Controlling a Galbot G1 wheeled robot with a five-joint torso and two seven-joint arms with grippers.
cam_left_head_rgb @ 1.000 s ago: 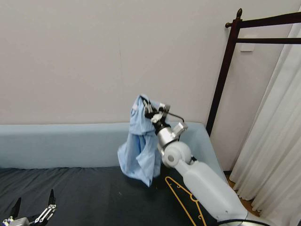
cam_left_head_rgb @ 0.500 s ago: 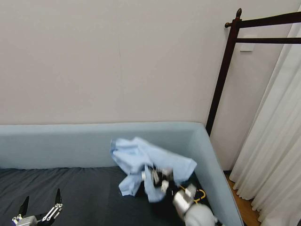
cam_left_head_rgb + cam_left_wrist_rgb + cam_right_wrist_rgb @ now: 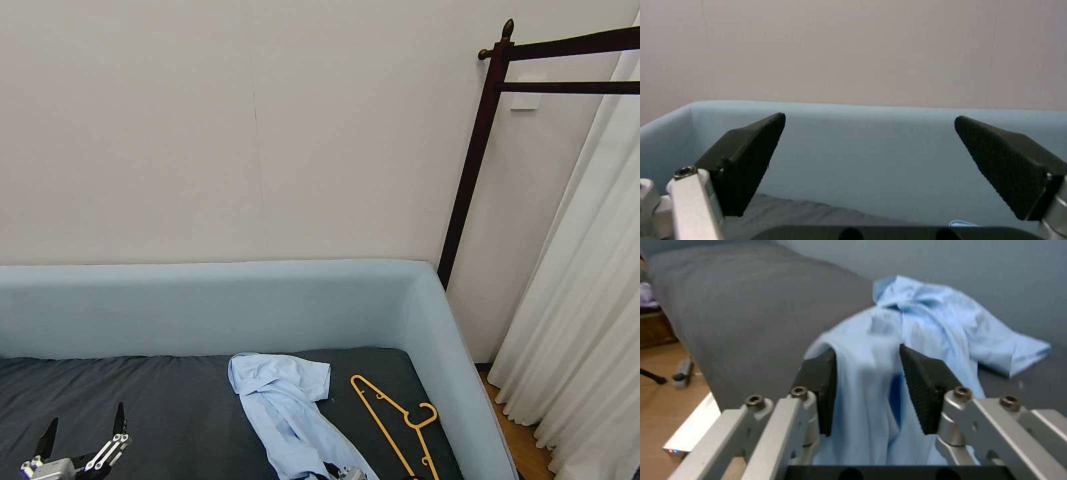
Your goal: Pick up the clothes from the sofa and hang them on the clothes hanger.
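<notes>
- The dark sofa seat [image 3: 150,400] lies bare between the left gripper [image 3: 82,420] and the shirt [image 3: 285,400], so there's room to come down.
- The left gripper's fingers are spread wide, the gap facing the backrest [image 3: 867,150].
- An orange hanger [image 3: 392,420] crowds the strip between the shirt and the sofa arm [image 3: 450,370].
- A rack post [image 3: 470,170] and curtain [image 3: 590,300] stand beyond that arm.
- The right gripper [image 3: 867,350] has a shirt fold filling its jaws.

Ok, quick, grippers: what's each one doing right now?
Left gripper: open, empty, above the sofa seat.
Right gripper: opening to release the blue shirt, which lies on the sofa.
</notes>
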